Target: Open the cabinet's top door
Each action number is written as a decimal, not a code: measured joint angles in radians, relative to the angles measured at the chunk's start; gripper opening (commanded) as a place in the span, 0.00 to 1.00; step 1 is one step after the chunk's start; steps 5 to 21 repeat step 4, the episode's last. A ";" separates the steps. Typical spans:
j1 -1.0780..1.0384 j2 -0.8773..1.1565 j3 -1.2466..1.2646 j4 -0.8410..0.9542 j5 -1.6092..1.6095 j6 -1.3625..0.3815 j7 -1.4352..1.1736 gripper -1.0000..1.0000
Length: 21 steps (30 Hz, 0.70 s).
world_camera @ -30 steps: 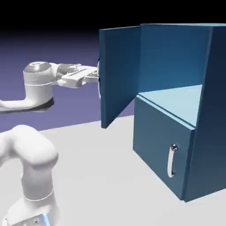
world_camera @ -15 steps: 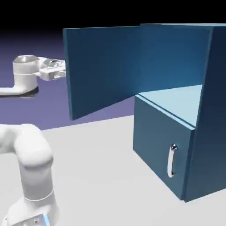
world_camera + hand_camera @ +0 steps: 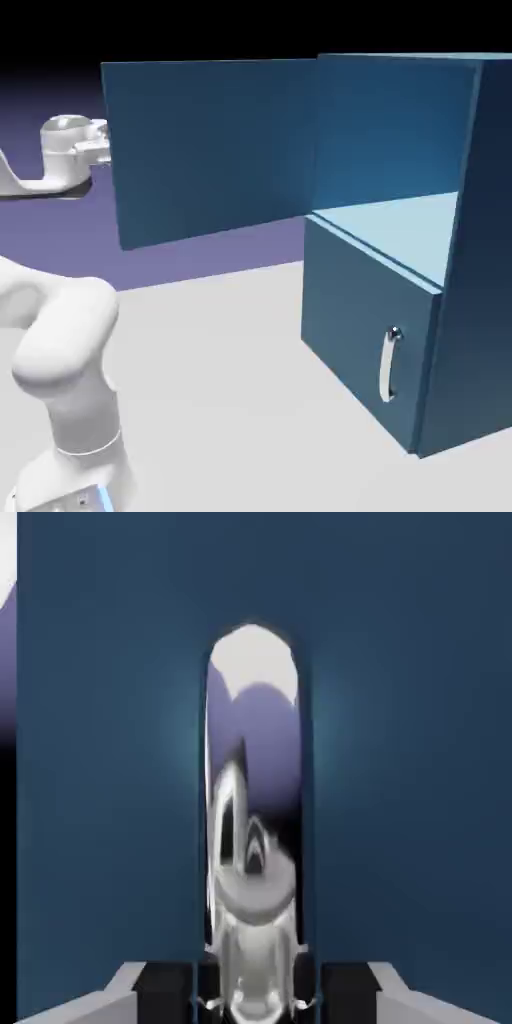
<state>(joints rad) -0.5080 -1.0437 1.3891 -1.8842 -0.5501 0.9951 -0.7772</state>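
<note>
Top door (image 3: 210, 145): flat teal (seemingly matte)

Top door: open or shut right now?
Open. The top door stands swung wide off the cabinet, exposing the pale inside.

The top door (image 3: 205, 145) has swung much wider, its free edge now far out toward the picture's left. The gripper (image 3: 100, 150), clamped on the door's handle (image 3: 252, 812), has travelled left with it, and the arm's elbow (image 3: 60, 330) has shifted left too.
</note>
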 measured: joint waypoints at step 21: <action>-0.134 -0.030 0.060 0.145 0.021 -0.089 -0.040 0.00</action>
